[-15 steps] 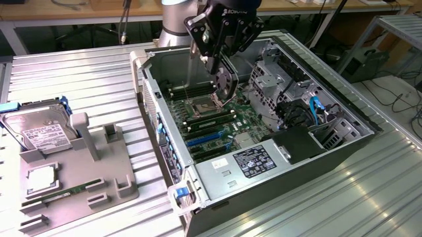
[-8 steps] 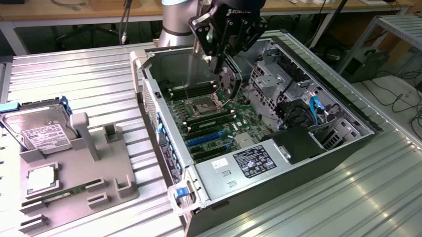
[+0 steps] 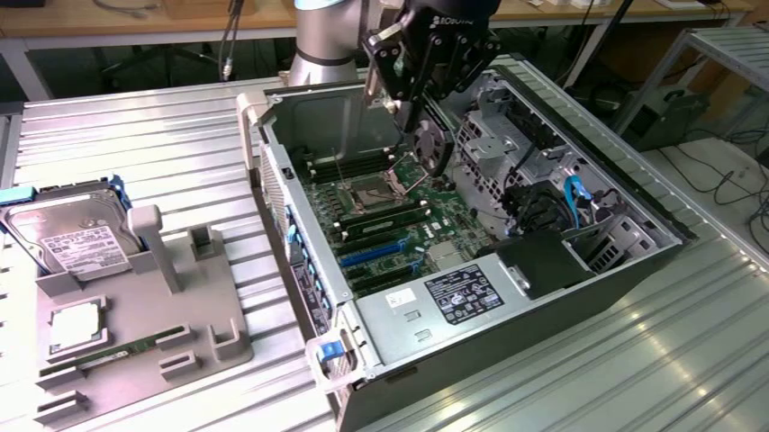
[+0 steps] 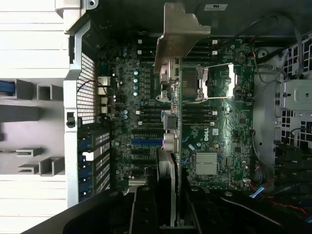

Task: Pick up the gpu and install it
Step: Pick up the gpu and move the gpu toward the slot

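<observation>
Item: gpu [image 3: 430,148], edge-on, silver bracket [image 4: 180,34] at one end. Loc.: upper centre of ext. view, over the mobo [image 3: 391,216] inside the open PC case [image 3: 274,193].
Gripper [image 3: 419,115]: jaws clamped on gpu.
Misc.: hard drive [image 3: 70,236] in grey holder [image 3: 144,342], lower left, on table [image 3: 144,135].

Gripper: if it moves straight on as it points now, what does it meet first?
Likely the motherboard beside the CPU socket, touched first by the held gpu; depth is unclear.
</observation>
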You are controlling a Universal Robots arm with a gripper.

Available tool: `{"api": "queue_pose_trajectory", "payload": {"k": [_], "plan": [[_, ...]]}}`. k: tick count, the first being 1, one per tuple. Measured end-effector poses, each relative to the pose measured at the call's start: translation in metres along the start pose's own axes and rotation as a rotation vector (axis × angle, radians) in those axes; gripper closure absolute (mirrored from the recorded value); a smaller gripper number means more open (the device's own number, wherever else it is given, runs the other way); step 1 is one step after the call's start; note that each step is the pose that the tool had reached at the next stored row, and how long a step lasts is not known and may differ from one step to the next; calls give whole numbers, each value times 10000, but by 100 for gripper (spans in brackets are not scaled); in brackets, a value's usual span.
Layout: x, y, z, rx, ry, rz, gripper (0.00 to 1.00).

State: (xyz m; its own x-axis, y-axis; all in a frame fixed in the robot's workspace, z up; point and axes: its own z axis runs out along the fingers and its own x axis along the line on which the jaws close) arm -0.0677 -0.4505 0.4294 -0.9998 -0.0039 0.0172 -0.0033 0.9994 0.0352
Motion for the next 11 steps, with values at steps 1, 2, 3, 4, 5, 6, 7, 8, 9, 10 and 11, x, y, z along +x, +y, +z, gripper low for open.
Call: {"api": "queue_pose_trajectory", "payload": {"k": [1, 2, 3, 4, 5, 6, 7, 8, 9, 10, 11], "plan": [[-13, 0, 0, 1, 0, 1, 73], [-25, 0, 0, 0, 0, 0, 73], [-38, 0, 0, 1, 0, 0, 73], [-51, 0, 0, 1, 0, 1, 73], [-63, 0, 0, 2, 0, 1, 73], [-76, 0, 1, 1, 0, 0, 73], [-89, 0, 1, 1, -1, 0, 73], [-103, 0, 1, 0, -1, 0, 73], [-127, 0, 1, 1, 0, 0, 73], [-148, 0, 1, 1, -1, 0, 73], [-161, 0, 1, 1, 0, 0, 73]]}}
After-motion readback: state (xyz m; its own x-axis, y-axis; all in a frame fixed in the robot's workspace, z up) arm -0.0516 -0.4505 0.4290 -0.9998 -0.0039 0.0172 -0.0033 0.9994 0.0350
